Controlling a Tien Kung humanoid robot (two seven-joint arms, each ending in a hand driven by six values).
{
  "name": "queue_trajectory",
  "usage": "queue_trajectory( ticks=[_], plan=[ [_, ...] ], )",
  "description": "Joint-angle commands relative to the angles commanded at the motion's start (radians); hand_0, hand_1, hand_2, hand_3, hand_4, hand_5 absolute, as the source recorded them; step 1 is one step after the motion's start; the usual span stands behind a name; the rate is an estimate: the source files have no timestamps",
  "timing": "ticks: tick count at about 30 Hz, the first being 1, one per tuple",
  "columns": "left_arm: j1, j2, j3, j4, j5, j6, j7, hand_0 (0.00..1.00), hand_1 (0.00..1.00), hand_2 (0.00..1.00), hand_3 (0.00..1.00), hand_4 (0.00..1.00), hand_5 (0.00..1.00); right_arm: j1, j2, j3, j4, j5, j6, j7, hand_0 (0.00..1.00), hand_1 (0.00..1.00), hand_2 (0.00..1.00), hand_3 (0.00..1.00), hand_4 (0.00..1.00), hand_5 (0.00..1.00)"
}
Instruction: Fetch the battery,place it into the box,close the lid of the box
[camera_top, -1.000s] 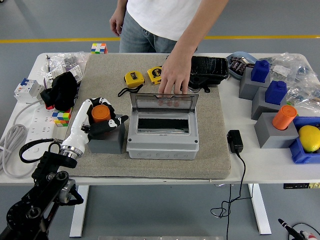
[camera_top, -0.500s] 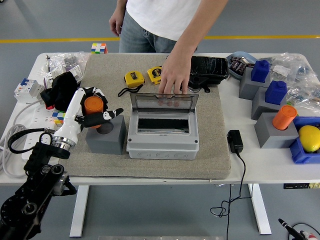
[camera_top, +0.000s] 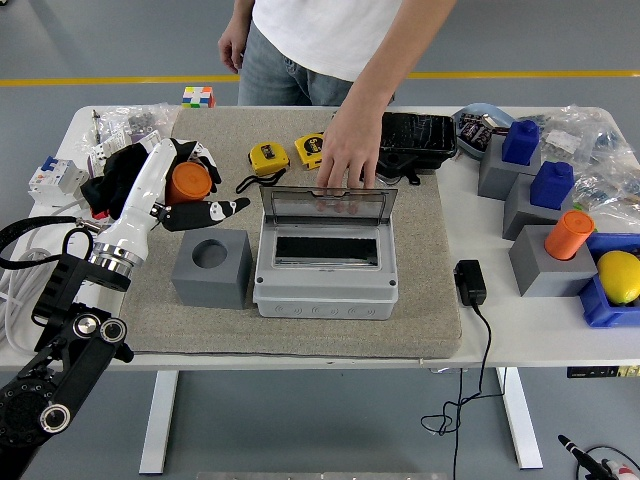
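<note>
Left hand of the robot is closed around the orange battery, its fingers wrapped on the cylinder and one dark finger pointing toward 3 o'clock. It holds the battery in the air, above the grey mat and clear of the grey holder block, which stands just at 5 o'clock from the hand. The round socket on top of this block is empty. At 9 o'clock from the hand lies a black glove-like bundle, and at 12 o'clock a small colour cube near the far edge of the worktop.

Next, at 3 o'clock from the holder block, the grey box sits on the mat – its clear lid stands upright and open, and the dark slot inside shows. A person stands at the far side, at 12 o'clock from the box; the person's hand rests on the top edge of the lid, fingers pointing down. Two yellow tape measures lie at 11 o'clock from the box, and a black case at 1 o'clock.

Further right, a black power adapter lies beside the mat. Beyond it stand grey blocks with blue bottles, another orange battery in its block, and a blue bin with a yellow fruit.
</note>
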Motion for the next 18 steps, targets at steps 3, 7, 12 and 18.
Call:
queue_trajectory(
  ticks=[3, 7, 12, 18],
  plan=[
    [-0.006, 0.025, 0.033, -0.055, 0.123, 0.001, 0.034, 0.039, 0.058, 0.101, 0.094, 0.942, 0.063, 0.002, -0.002, -0.001, 0.0, -0.001, 0.0, 0.0, 0.894, 0.87, 0.811, 0.849, 0.998, 0.998],
    [-0.014, 0.051, 0.094, -0.127, 0.291, 0.0, 0.071, 0.039, 0.057, 0.1, 0.094, 0.898, 0.108, 0.005, -0.004, -0.002, 0.0, 0.001, -0.001, 0.0, 0.894, 0.87, 0.811, 0.849, 0.998, 0.998],
    [-0.032, 0.068, 0.181, -0.176, 0.427, -0.009, 0.092, 0.045, 0.06, 0.104, 0.091, 0.796, 0.213, 0.005, -0.007, 0.007, 0.0, -0.01, 0.0, -0.003, 0.895, 0.87, 0.811, 0.849, 0.998, 0.998],
    [-0.082, 0.061, 0.306, -0.162, 0.427, -0.015, 0.114, 0.049, 0.062, 0.104, 0.093, 0.77, 0.25, 0.008, -0.008, -0.003, 0.0, -0.004, -0.001, -0.003, 0.895, 0.87, 0.811, 0.849, 0.998, 0.998]
  ],
)
